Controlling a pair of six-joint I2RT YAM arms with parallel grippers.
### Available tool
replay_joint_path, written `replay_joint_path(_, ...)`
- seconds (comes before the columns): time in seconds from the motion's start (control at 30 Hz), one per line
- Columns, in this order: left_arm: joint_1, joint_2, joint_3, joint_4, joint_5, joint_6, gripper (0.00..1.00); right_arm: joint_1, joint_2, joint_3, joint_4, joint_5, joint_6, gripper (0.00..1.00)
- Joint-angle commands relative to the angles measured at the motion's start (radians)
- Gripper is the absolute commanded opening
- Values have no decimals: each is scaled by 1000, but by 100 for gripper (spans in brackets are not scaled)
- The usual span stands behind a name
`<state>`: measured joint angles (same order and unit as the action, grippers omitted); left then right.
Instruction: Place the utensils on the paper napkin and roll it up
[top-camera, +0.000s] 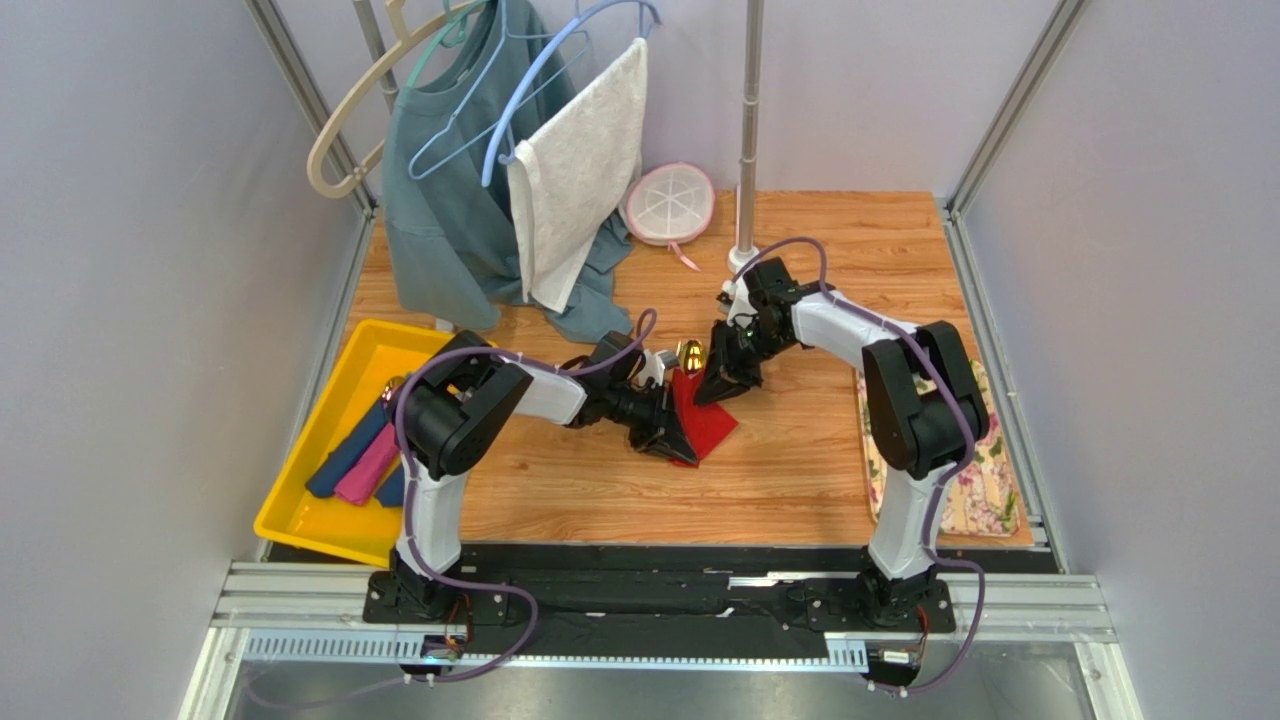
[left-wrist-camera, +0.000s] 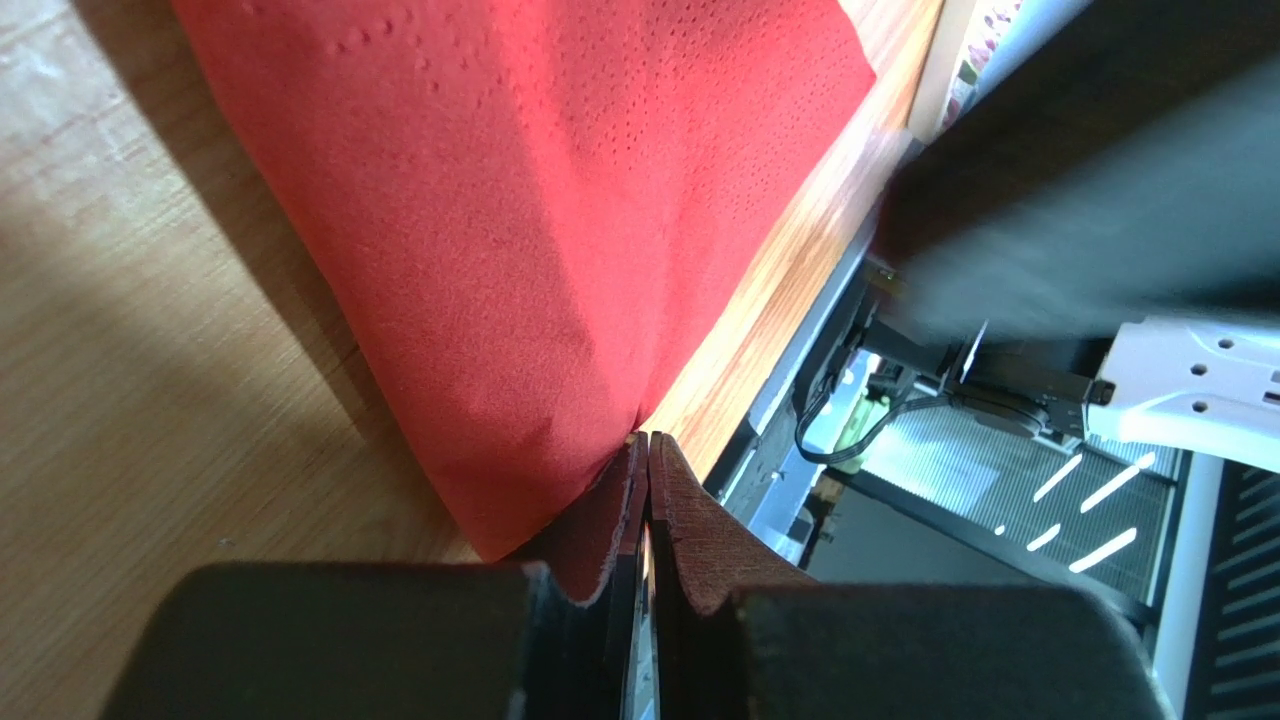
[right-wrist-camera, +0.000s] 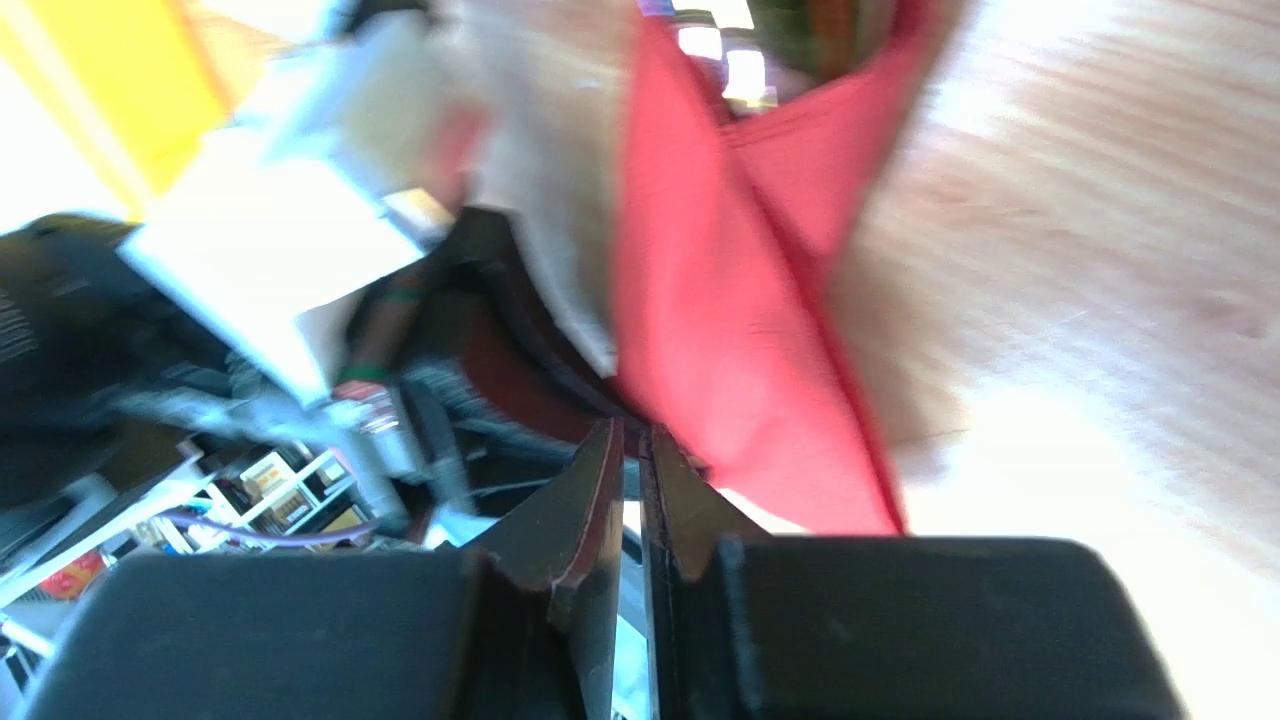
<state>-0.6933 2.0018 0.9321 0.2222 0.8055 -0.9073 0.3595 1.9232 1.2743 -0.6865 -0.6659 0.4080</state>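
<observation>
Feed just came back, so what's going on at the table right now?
The left gripper is shut on a corner of the red napkin. The right gripper, its view blurred, seems shut on another edge. A gold utensil shows at the napkin's far side. The napkin is creased and partly lifted, not rolled yet.

Matt dimpled paper napkin (left-wrist-camera: 556, 225), grained wooden table (left-wrist-camera: 150, 450)

From above, the utensils (top-camera: 691, 357) are seen only as a gold glint, largely hidden by the folded napkin midway between the left and right edges of the counter (top-camera: 601, 503). The paper napkin (top-camera: 709, 425) is partly covered there. The right wrist view is blurred throughout.
</observation>
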Motion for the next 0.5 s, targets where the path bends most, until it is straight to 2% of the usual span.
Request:
replay_joint_path(0.0, 0, 37, 4, -14, -78, 54, 8, 16, -44, -12, 53, -57, 31, 12)
replay_joint_path(0.33, 12, -3, 1, 29, -71, 68, 7, 13, 56, -78, 73, -21, 5, 8)
replay_joint_path(0.47, 12, -34, 5, 58, -68, 59, 8, 9, 86, -93, 64, 43, -35, 6)
